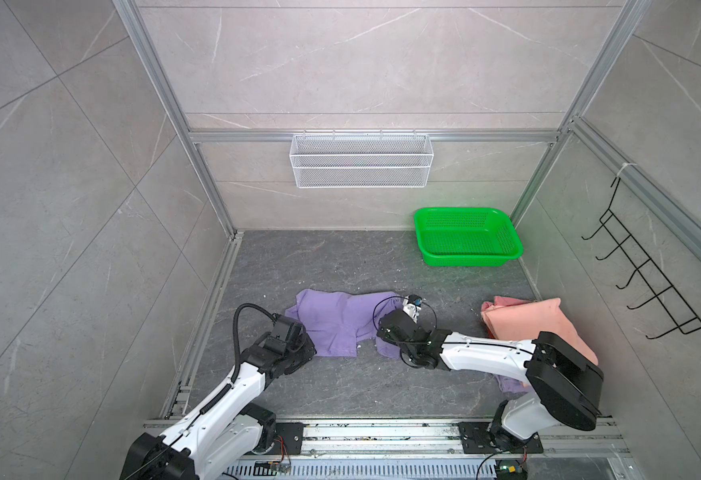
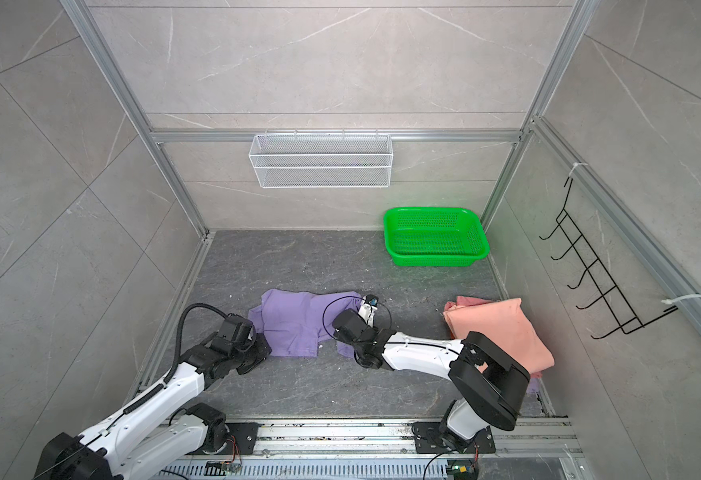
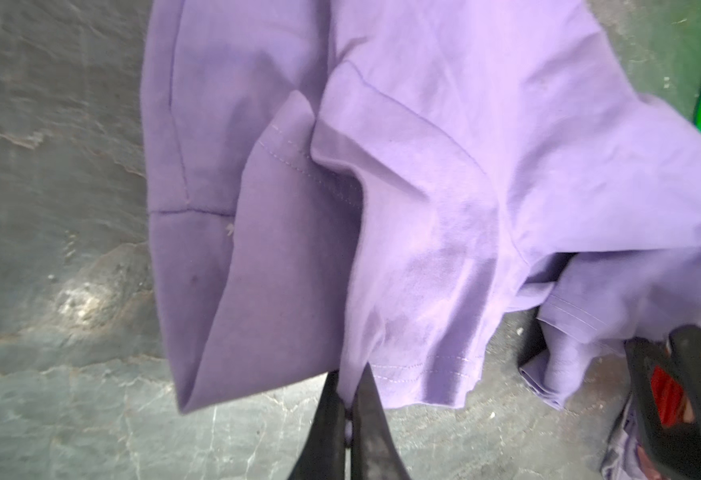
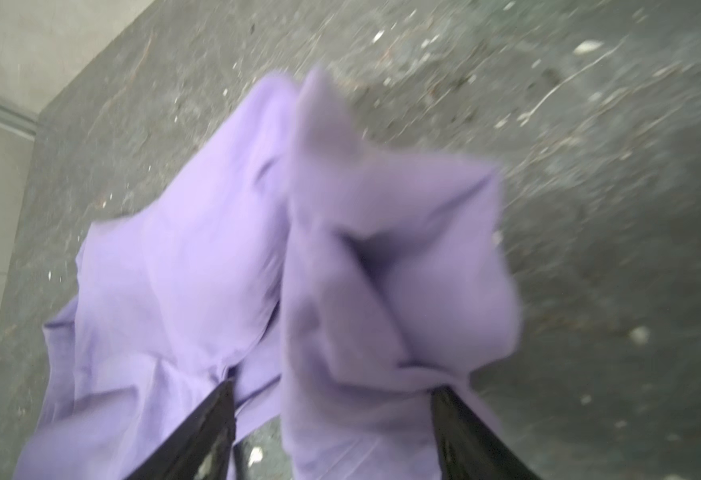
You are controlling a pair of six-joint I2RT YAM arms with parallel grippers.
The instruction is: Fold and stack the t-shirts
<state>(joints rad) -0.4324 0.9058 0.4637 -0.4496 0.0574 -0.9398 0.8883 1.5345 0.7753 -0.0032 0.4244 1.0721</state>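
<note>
Grey stone tabletop (image 1: 340, 257) carries lavender t-shirt (image 1: 336, 320), salmon t-shirt (image 1: 523, 320), green basket (image 1: 469, 261).

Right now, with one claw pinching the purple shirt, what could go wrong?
The left gripper bites only the hem of the crumpled purple shirt; a pull might free it. The open right gripper straddles a bunched lump; closing may catch several layers. Its arm's elbow, over the pink shirt, could brush it.

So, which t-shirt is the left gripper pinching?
The lavender t-shirt spread mid-floor: the left gripper is shut on its hem. The salmon pink t-shirt lies folded off to the right.
</note>
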